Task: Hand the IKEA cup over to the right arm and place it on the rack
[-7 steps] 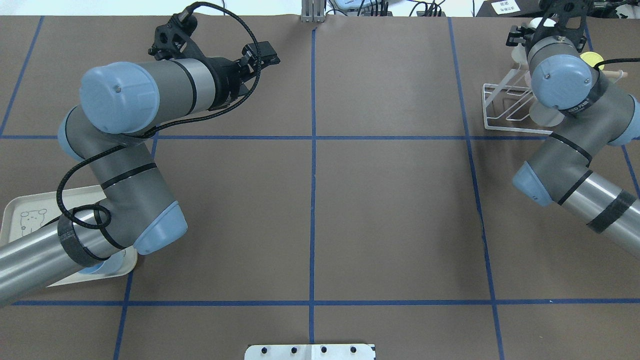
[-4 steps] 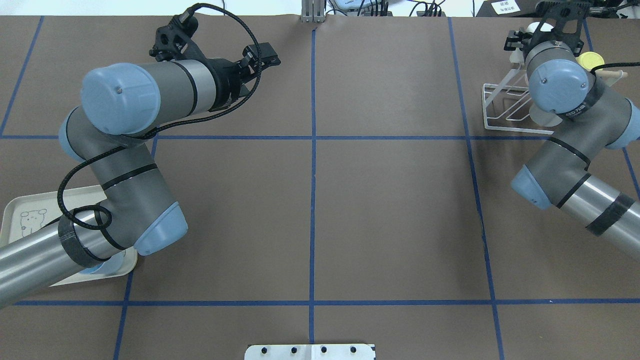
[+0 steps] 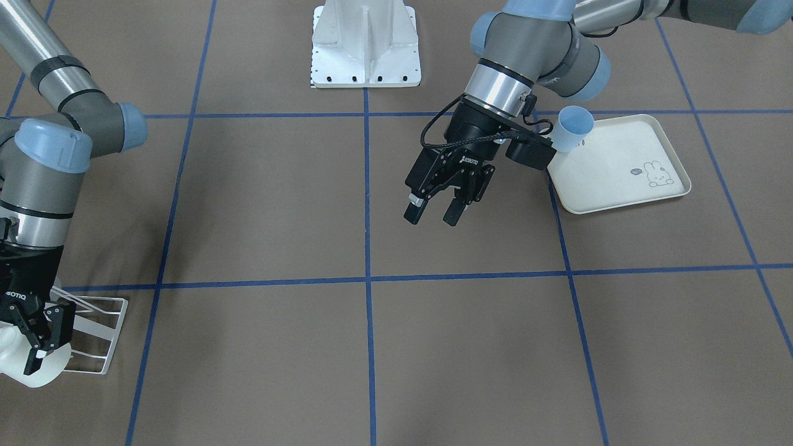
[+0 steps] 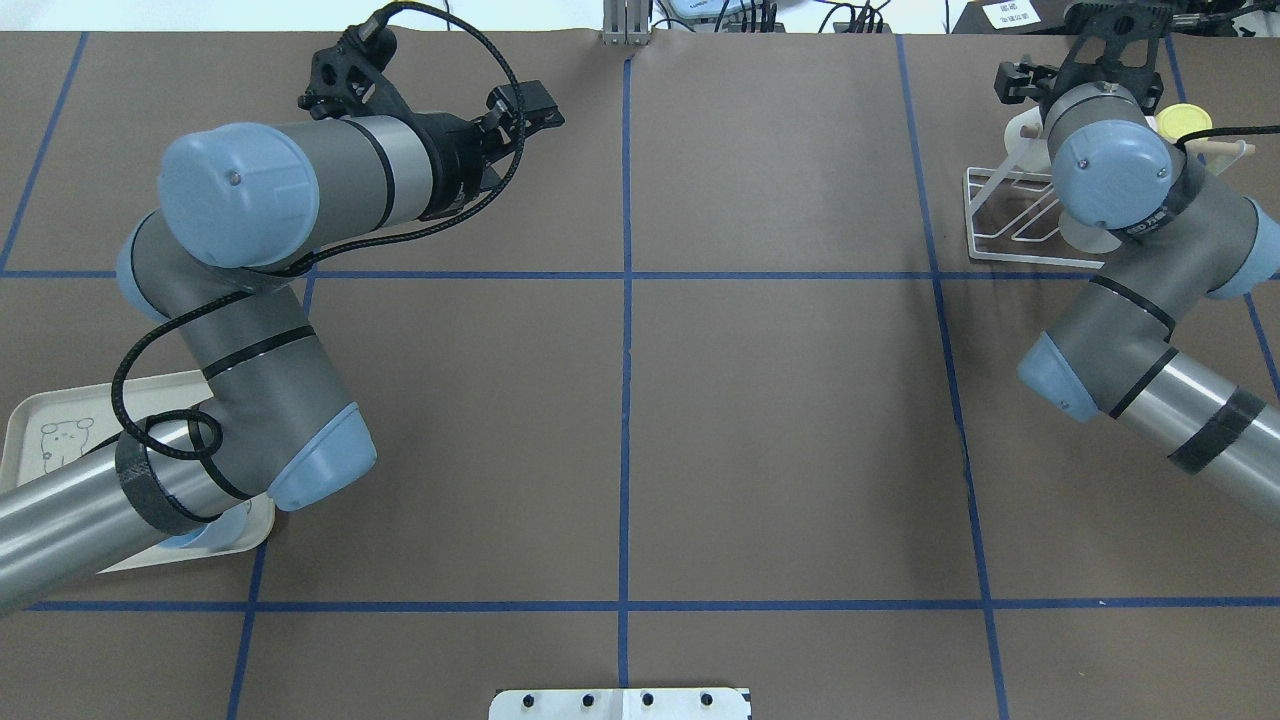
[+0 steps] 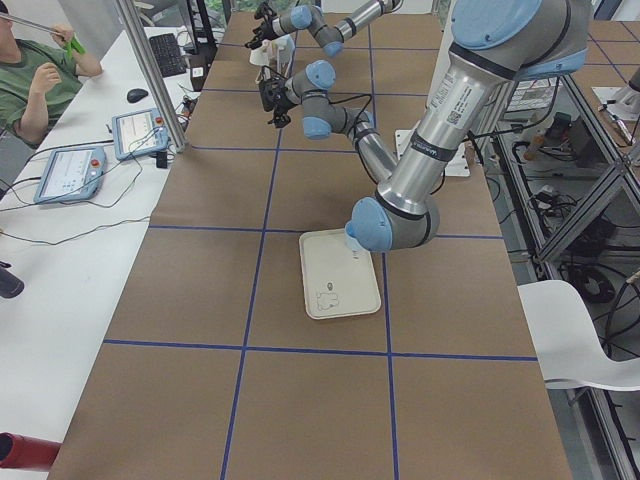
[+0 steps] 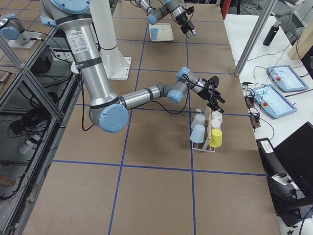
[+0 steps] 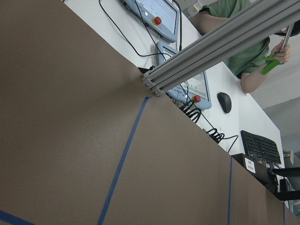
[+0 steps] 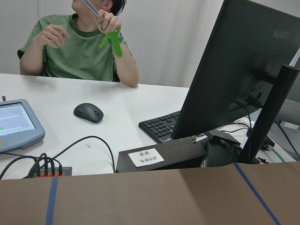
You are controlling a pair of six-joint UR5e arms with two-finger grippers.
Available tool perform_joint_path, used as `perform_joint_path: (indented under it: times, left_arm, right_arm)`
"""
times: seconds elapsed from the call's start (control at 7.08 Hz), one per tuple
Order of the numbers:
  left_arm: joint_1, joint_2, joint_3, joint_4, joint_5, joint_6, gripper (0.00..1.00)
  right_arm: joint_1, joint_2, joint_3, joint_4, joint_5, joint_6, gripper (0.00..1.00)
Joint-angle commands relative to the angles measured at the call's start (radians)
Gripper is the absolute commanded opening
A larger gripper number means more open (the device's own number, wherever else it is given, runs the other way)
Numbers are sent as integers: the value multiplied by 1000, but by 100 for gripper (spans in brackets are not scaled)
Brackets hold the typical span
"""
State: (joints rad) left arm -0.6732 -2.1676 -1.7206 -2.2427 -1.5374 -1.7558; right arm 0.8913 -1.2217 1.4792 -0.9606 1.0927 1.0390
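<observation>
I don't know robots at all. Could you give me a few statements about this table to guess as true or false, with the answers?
1. The left gripper holds a cup. False: it is open and empty, above the bare table.
2. A light blue cup stands on the rabbit-print tray. True.
3. The rack holds no cups. False: several sit on it, a yellow cup among them.
4. The tray and the rack are at opposite ends of the table. True.
5. The right gripper is by the rack. True.
</observation>
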Motion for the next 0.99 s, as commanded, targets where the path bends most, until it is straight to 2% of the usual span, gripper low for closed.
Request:
perform_joint_path:
  times: [0.0, 0.14, 0.42, 0.71, 0.85]
  left_arm:
    - [-2, -5, -1, 2, -1, 1, 100]
    - [-12, -5, -4, 3, -9, 2, 100]
    - [-119, 3, -10, 12, -198, 2, 100]
    - [-219, 64, -31, 15, -326, 9, 100]
    - [-285, 125, -60, 27, -414, 57, 100]
  right_arm:
    - [-2, 16, 18, -3, 7, -10, 100]
    - [3, 31, 48, -12, 24, -22, 100]
    - [27, 73, 73, -10, 79, -14, 100]
    - [54, 80, 159, -10, 215, 1, 100]
    - [52, 80, 196, -9, 275, 75, 100]
